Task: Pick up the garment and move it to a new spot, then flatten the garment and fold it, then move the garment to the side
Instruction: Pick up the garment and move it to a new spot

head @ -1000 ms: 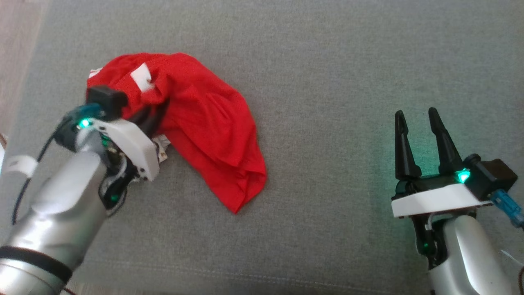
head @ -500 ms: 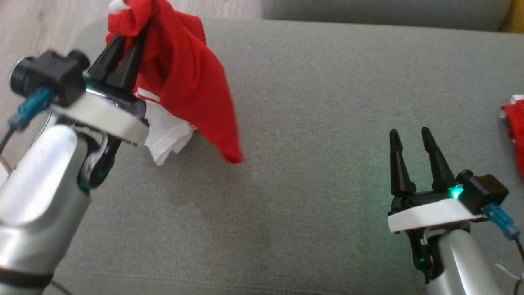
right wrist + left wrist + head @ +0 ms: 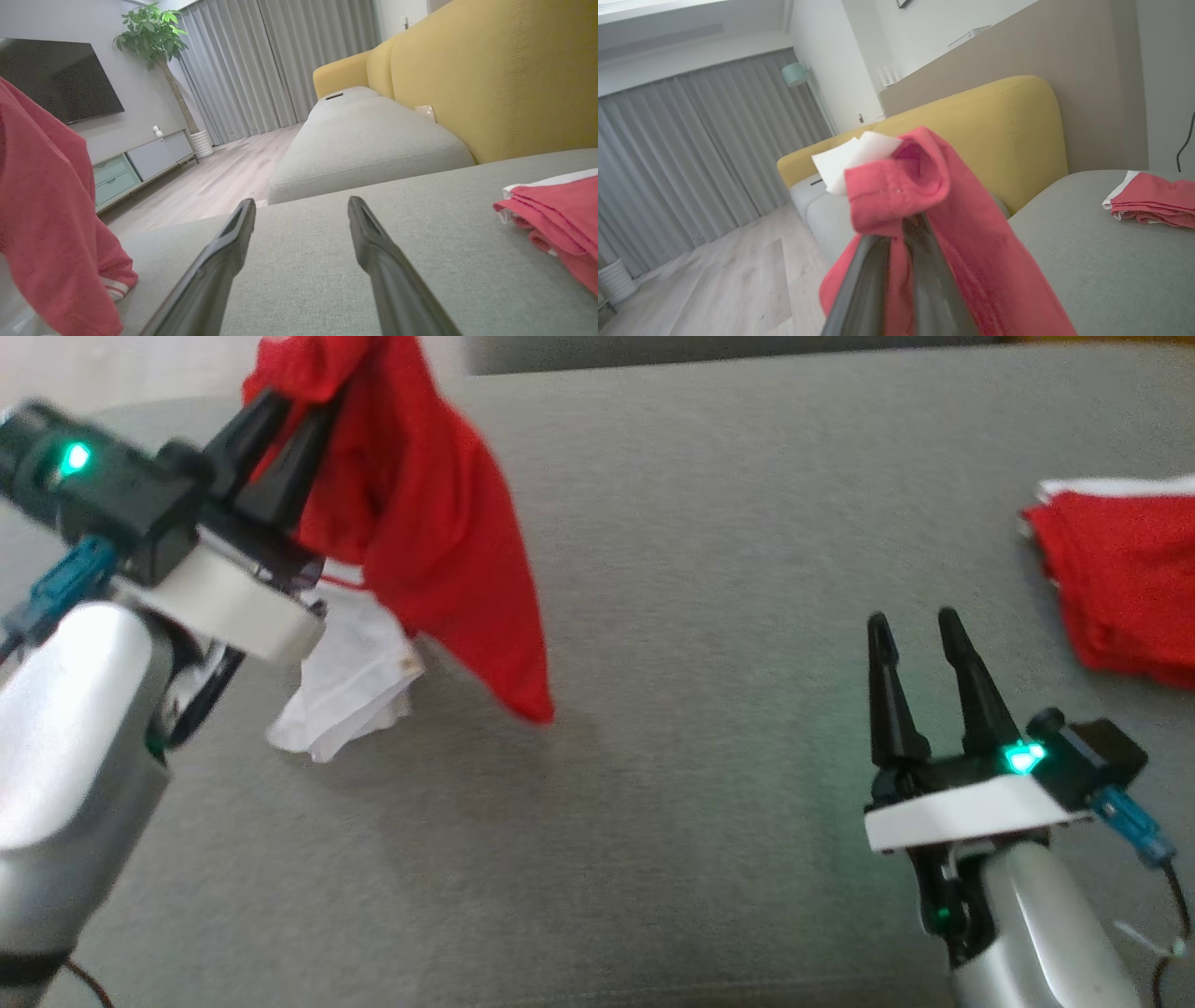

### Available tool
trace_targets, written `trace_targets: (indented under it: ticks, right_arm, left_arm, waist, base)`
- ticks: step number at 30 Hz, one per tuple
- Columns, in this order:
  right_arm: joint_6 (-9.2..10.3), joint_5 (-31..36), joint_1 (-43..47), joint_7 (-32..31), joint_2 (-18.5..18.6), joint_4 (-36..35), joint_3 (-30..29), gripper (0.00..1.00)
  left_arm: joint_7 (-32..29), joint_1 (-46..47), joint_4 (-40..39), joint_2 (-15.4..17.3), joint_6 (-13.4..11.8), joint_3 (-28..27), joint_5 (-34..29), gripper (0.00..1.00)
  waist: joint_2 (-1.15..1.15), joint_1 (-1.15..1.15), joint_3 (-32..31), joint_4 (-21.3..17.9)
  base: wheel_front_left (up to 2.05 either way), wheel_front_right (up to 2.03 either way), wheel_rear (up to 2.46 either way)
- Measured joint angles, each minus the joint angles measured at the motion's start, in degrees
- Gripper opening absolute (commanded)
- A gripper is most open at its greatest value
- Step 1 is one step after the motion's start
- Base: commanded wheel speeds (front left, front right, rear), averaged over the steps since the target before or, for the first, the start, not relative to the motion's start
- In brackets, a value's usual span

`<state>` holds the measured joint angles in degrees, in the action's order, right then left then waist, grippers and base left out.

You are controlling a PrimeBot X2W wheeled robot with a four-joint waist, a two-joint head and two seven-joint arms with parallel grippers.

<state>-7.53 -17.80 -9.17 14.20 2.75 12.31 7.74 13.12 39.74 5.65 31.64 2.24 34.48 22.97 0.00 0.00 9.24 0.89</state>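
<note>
**Left gripper holds the red garment up; right gripper stands open**

Nearest to the camera, the right gripper (image 3: 912,618) is over the grey sofa cushion (image 3: 709,569). Its jaws are wide apart and hold nothing. At the left, the left gripper (image 3: 297,418) has its jaws almost closed on a bunched edge of the red garment (image 3: 439,541). The garment hangs from the fingers down toward the cushion, with a white piece (image 3: 345,681) under it. A white patch (image 3: 852,158) sits at the pinched top; it is too blurred to read any writing. Farther right, folded red cloth (image 3: 1120,579) lies on the cushion. Behind it rises the yellow backrest (image 3: 994,121).
</note>
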Motion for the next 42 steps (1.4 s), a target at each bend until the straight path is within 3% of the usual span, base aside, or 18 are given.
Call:
trace_targets:
  ticks: [6, 10, 11, 12, 18, 25, 29, 36, 42]
  right_arm:
    - [0.00, -1.94, -2.97, 0.14, 0.02, -1.05, 3.26, 1.00]
    - [0.00, -2.83, -3.57, 0.16, 0.02, -1.78, 4.86, 1.00]
    - [0.00, -2.98, -3.60, 0.16, 0.02, -1.88, 5.00, 1.00]
    - [0.00, -2.98, -3.63, 0.16, 0.03, -2.00, 4.97, 1.00]
    - [0.00, -3.37, -3.98, 0.18, 0.03, -2.03, 5.48, 1.00]
    - [0.00, -2.52, -3.93, 0.18, 0.03, -2.11, 4.60, 1.00]
    - [0.00, -0.62, -3.32, 0.18, 0.03, -2.21, 3.39, 1.00]
    - [0.00, 3.24, -0.86, -0.18, 0.03, -2.02, 1.09, 1.00]
    - [0.00, 3.80, 1.92, -1.87, 0.48, -2.87, -0.42, 1.00]
  left_arm:
    - [-2.03, 7.74, 0.65, -0.80, 2.98, 3.96, -2.54, 0.00]
    - [-2.61, 12.24, 5.82, -4.90, 4.54, 8.27, -2.41, 0.00]
    - [-2.61, 12.90, 7.59, -6.16, 4.67, 9.37, -1.97, 0.37]
    - [-2.61, 13.51, 9.78, -7.66, 4.86, 10.42, -1.53, 1.00]
    - [-0.49, 15.74, 21.61, -14.15, 4.91, 12.71, 0.74, 1.00]
    - [1.19, 16.56, 25.37, -14.43, 4.89, 10.44, 1.52, 1.00]
    - [1.55, 12.06, 20.91, -13.27, 3.82, 5.76, 2.18, 1.00]
    - [1.56, -6.81, 9.55, -12.04, -0.41, -3.65, 2.97, 1.00]
    - [1.56, -24.41, 2.69, -17.12, -2.75, -8.90, 0.74, 1.00]
  waist:
    - [0.00, 0.01, 1.84, -6.08]
    - [0.00, 0.01, 2.98, -10.13]
    - [0.00, 0.01, 3.21, -11.03]
    - [0.00, 0.01, 3.43, -11.91]
    - [0.00, 0.01, 4.10, -14.88]
    - [0.00, 0.00, 3.22, -12.34]
    - [0.00, 0.00, 2.13, -9.29]
    - [0.00, 0.00, -0.90, -3.13]
    - [0.00, -0.01, -4.33, 1.77]
  base:
    - [0.00, 0.00, 0.00]
    - [0.00, 0.00, 0.00]
    - [0.00, 0.00, 0.00]
    - [0.00, 0.00, 0.00]
    - [0.00, 0.00, 0.00]
    - [0.00, 0.00, 0.00]
    - [0.00, 0.00, 0.00]
    - [0.00, 0.00, 0.00]
    - [0.00, 0.00, 0.00]
